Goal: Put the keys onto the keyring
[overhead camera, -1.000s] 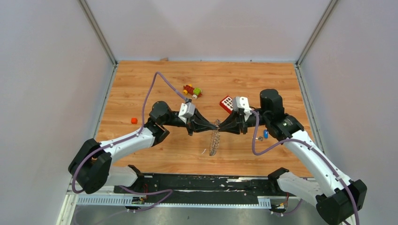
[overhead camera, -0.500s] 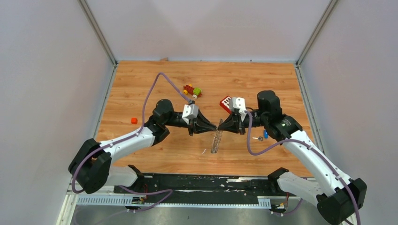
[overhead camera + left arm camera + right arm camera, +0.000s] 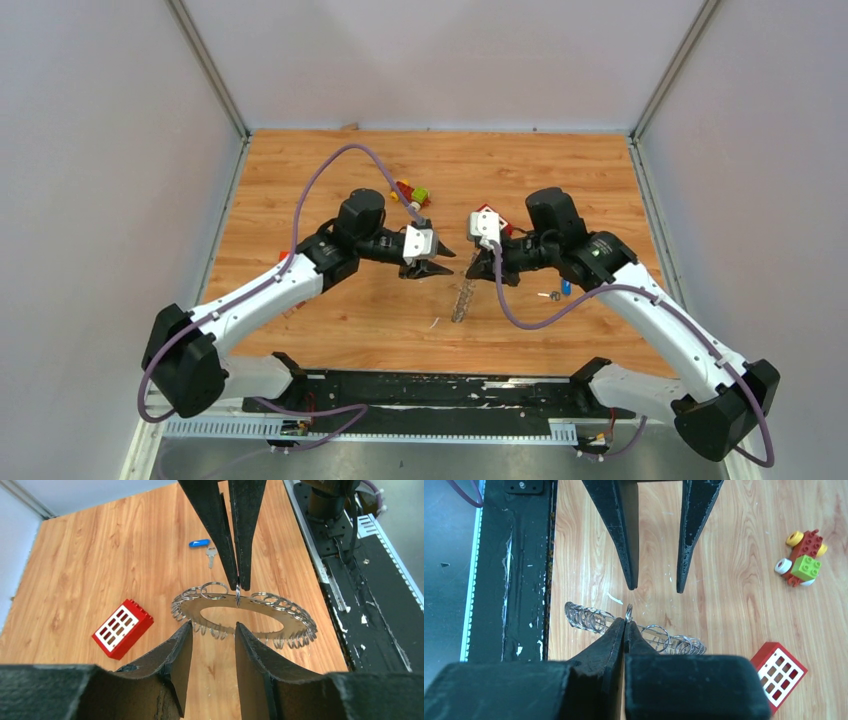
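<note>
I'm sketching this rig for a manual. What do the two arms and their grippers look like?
The left arm and right arm have white shells on the long links, with black joints and bases. A purple cable runs along each. The left gripper and right gripper each carry a pale grey block and two black, tapering fingers.

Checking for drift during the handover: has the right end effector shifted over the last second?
Yes: the right end effector turned and shifted slightly, its wrist now overlapping the red block.
</note>
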Controlling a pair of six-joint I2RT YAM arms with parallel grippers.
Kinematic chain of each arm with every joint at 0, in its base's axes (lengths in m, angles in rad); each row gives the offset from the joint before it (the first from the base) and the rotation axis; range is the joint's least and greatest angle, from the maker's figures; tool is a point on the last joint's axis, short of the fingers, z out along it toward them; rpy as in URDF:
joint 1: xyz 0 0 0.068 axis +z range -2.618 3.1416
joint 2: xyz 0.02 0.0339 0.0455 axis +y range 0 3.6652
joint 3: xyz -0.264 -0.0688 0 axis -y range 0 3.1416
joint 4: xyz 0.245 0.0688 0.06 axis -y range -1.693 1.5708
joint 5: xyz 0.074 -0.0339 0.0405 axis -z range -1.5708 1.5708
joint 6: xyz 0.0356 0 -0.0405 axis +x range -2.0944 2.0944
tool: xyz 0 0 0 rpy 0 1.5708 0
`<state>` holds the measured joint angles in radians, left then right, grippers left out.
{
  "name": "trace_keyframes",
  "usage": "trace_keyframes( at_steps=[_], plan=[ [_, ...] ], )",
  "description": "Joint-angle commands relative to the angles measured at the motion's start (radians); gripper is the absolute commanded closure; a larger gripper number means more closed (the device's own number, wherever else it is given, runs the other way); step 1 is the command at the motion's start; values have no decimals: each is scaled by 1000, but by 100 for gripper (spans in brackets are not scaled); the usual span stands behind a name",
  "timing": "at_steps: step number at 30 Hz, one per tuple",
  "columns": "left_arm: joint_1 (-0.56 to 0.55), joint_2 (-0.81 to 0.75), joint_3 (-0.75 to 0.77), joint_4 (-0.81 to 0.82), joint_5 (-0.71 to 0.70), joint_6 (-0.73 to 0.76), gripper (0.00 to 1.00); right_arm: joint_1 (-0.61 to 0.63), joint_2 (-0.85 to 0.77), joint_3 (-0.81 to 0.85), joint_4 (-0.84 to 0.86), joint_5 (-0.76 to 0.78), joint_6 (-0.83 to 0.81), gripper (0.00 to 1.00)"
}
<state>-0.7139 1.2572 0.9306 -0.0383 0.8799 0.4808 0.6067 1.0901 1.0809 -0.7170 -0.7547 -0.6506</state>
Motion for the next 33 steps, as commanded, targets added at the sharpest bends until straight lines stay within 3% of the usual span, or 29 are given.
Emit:
trace_keyframes(
  at_steps=[1,19,33],
  plan=[
    [-16,19,47,-79,27,81,57,23,7,70,-42,67,-23,100],
    [-40,48,17,111,90,-100,68,31,-41,5,71,6,-4,100],
    [-40,9,-31,164,96,-126,100,0,-78,-52,163,-64,35,100]
  ],
)
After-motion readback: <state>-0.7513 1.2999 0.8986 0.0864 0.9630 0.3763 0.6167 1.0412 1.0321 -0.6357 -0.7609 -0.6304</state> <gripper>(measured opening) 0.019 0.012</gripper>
